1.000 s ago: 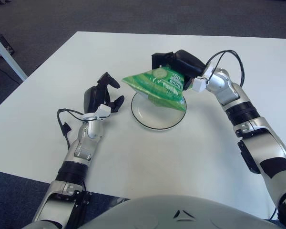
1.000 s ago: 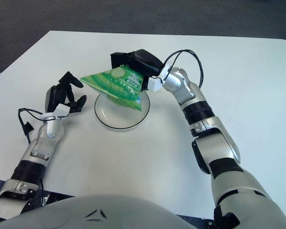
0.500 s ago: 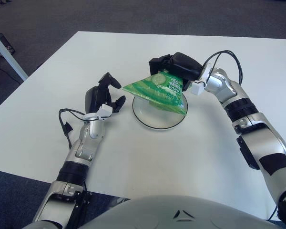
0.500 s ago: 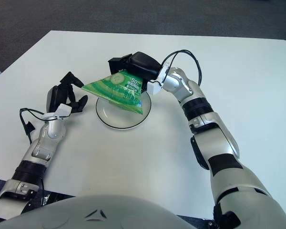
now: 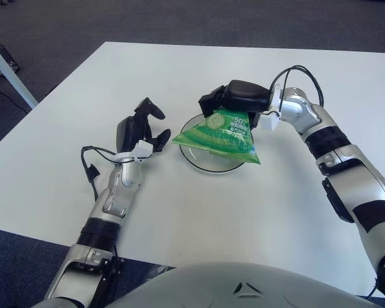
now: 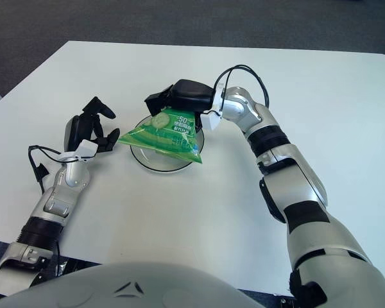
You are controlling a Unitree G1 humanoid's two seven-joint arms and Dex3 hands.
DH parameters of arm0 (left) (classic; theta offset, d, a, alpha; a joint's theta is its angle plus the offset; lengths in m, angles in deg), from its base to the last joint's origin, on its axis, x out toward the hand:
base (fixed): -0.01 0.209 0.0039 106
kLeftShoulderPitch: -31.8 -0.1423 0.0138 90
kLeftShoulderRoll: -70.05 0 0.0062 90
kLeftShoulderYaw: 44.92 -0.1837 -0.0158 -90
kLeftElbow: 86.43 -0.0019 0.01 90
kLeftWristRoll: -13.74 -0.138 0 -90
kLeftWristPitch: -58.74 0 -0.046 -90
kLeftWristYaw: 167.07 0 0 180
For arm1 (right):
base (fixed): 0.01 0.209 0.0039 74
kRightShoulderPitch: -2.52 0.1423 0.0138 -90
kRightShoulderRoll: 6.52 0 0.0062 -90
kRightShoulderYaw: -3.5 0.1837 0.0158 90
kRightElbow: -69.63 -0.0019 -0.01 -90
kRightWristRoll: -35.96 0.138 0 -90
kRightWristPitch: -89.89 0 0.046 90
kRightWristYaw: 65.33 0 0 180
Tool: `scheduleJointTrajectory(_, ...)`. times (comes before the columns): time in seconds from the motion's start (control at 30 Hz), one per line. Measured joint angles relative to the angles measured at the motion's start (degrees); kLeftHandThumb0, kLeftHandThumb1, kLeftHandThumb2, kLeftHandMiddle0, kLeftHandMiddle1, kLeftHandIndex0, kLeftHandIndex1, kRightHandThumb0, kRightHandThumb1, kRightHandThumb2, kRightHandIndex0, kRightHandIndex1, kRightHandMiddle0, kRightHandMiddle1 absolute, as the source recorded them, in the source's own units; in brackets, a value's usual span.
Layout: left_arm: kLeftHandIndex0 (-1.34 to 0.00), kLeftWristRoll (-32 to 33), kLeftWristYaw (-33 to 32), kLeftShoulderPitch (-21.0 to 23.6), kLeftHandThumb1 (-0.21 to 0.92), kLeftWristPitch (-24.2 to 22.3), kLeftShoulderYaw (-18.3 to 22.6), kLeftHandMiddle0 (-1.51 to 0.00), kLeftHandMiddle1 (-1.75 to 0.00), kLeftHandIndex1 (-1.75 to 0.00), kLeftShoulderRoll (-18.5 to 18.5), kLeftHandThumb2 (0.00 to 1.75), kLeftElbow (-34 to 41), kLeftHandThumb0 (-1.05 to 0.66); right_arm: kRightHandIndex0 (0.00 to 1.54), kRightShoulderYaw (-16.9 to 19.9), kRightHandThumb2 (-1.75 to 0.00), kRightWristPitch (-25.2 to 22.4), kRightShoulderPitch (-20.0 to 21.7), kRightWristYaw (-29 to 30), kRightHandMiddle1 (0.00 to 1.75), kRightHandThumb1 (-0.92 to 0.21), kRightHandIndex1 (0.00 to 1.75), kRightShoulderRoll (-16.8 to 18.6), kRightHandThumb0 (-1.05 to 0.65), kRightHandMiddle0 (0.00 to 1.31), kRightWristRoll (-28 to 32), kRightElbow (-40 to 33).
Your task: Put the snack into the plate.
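Robot body (image 5: 244, 289) filled the bottom edge, grey and rounded, with both arms reaching forward over the white table (image 5: 179, 212). On the left side, the left hand (image 5: 138, 128) showed just beside the plate (image 5: 208, 167), to its left and apart from it; its dark fingers (image 5: 151, 109) were loosely spread and held nothing. A thin black cable (image 5: 90, 170) looped beside that forearm.

Further in, the plate, white with a dark rim, sat near the middle of the table. The snack (image 5: 221, 135), a green bag with cucumber slices printed on it, lay tilted across the plate, its wide lower edge reaching over the near rim on the right. Whether the bag's underside touched the plate could not be told.

Behind it, the right hand (image 5: 234, 99) came in from the right, its fingers clamped on the bag's far top end, over the plate's back rim. Dark carpet (image 5: 179, 19) lay beyond the table's far edge.
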Motion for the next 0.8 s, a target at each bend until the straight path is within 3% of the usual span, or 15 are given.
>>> scheduleJointTrajectory(0.2,-0.56,0.02,-0.01,-0.02,0.38,-0.32,-0.09,-1.17,-1.75,-1.75,0.12,1.24,0.13,-0.46,0.72,-1.06,-1.0,0.19,1.12,-3.91,1.75,-0.56,1.75,-1.22,-0.42,0.42,0.13,0.07)
scheduleJointTrajectory(0.23,-0.56,0.05,-0.01,-0.03,0.38,-0.35,-0.09,-1.17,-1.75,-1.75,0.14,1.23,0.15,-0.46,0.7,-1.21,-0.83,0.46,1.3,-4.49,1.75,-0.67,1.75,-1.44,-0.58,0.34,0.14,0.15)
scheduleJointTrajectory(0.3,-0.56,0.24,-0.01,-0.03,0.38,-0.36,-0.09,-1.17,-1.75,-1.75,0.18,1.23,0.16,-0.46,0.66,-1.43,-0.64,1.04,1.58,-5.44,1.73,-0.79,1.75,-1.75,-0.72,0.23,0.21,0.39)
scheduleJointTrajectory(0.43,-0.56,1.27,0.13,-0.03,0.38,-0.36,-0.08,-1.16,-1.75,-1.75,0.31,1.23,0.18,-0.46,0.51,-1.88,-0.49,2.23,2.0,-7.43,1.64,-0.89,1.75,-2.25,-0.85,0.07,0.98,1.35)
scheduleJointTrajectory(0.5,-0.56,2.26,0.53,-0.05,0.39,-0.38,-0.05,-1.17,-1.75,-1.75,0.38,1.23,0.24,-0.46,0.26,-2.13,-0.47,2.83,2.13,-8.53,1.45,-0.91,1.5,-2.38,-0.88,0.03,1.5,1.97)
scheduleJointTrajectory(0.53,-0.55,2.74,0.83,-0.06,0.39,-0.41,-0.03,-1.17,-1.75,-1.75,0.42,1.23,0.28,-0.46,0.22,-2.26,-0.47,3.09,2.2,-9.07,1.43,-0.91,1.47,-2.42,-0.88,0.02,1.74,2.24)
scheduleJointTrajectory(0.57,-0.55,3.31,1.17,-0.08,0.39,-0.46,-0.01,-1.17,-1.75,-1.75,0.46,1.23,0.33,-0.46,0.17,-2.37,-0.46,3.33,2.29,-9.7,1.35,-0.91,1.31,-2.43,-0.88,0.01,1.98,2.57)
scheduleJointTrajectory(0.7,-0.55,6.78,2.95,-0.31,0.4,-1.07,0.35,-1.2,-1.75,-1.75,0.99,1.22,1.04,-0.46,0.11,-3.02,-0.42,3.67,2.72,-13.34,1.17,-0.92,0.9,-2.53,-0.9,0.0,3.77,3.81)
scheduleJointTrajectory(0.8,-0.55,10.61,5.16,-0.52,0.4,-1.76,0.96,-1.22,-1.75,-1.75,1.58,1.22,1.68,-0.46,0.04,-3.42,-0.4,2.73,3.07,-17.2,1.06,-0.92,0.73,-2.69,-0.91,0.0,5.74,4.35)
